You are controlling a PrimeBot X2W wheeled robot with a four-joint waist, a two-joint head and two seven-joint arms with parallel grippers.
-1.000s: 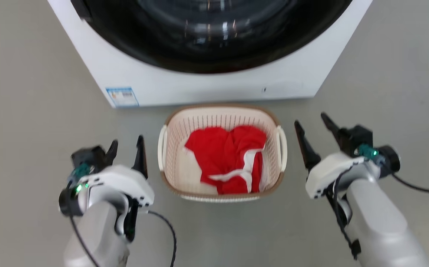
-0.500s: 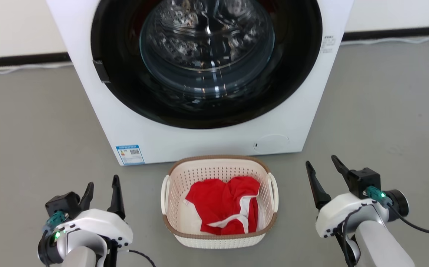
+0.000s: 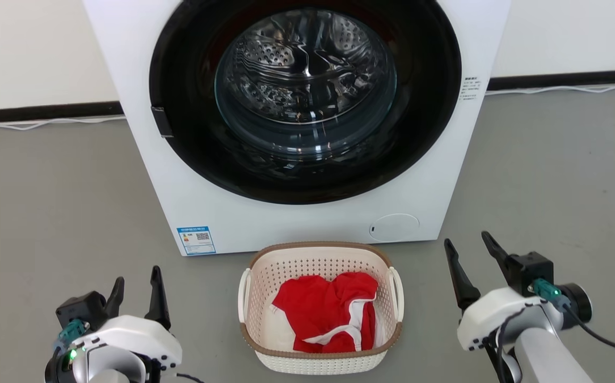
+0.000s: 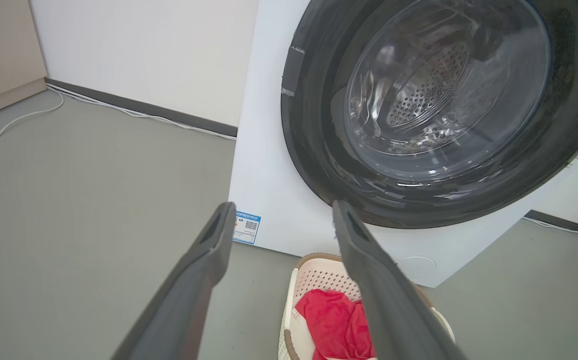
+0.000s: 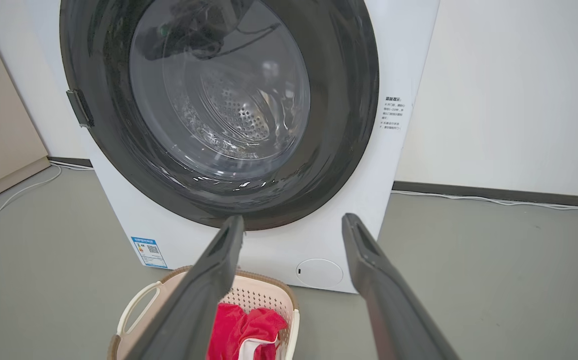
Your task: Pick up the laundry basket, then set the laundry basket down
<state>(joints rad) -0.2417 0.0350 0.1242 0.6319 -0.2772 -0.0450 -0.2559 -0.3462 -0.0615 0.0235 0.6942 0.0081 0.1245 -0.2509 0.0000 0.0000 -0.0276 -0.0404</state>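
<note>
The laundry basket (image 3: 318, 364) stands upright on the grey floor (image 3: 47, 213) just in front of the washing machine (image 3: 296, 223), centred below the machine's round door (image 3: 307, 101). Its brown rim faces up and one white loop handle (image 3: 243, 295) shows on each short side. A crumpled red garment with white trim (image 3: 320, 308) lies inside it.

My left gripper (image 3: 137, 276) hangs in front of the washing machine's left lower corner, farther out from the machine than the basket's near rim. Its fingers are spread and hold nothing. My right gripper (image 3: 468, 250) hangs in front of the machine's right lower corner, fingers likewise spread and empty. Neither gripper touches the basket; floor shows between each and the handles.

Left wrist view: my left gripper (image 4: 284, 205) points at the machine's front, with the basket (image 4: 318, 275) and garment (image 4: 331, 320) low beside the right-hand finger.

Right wrist view: my right gripper (image 5: 293, 217) points at the machine's lower panel, with the basket (image 5: 264, 292) and garment (image 5: 239, 325) partly behind the left-hand finger.

A blue label (image 3: 196, 240) sits at the machine's lower left front. A dark skirting runs along the wall (image 3: 31, 48) behind the machine.
</note>
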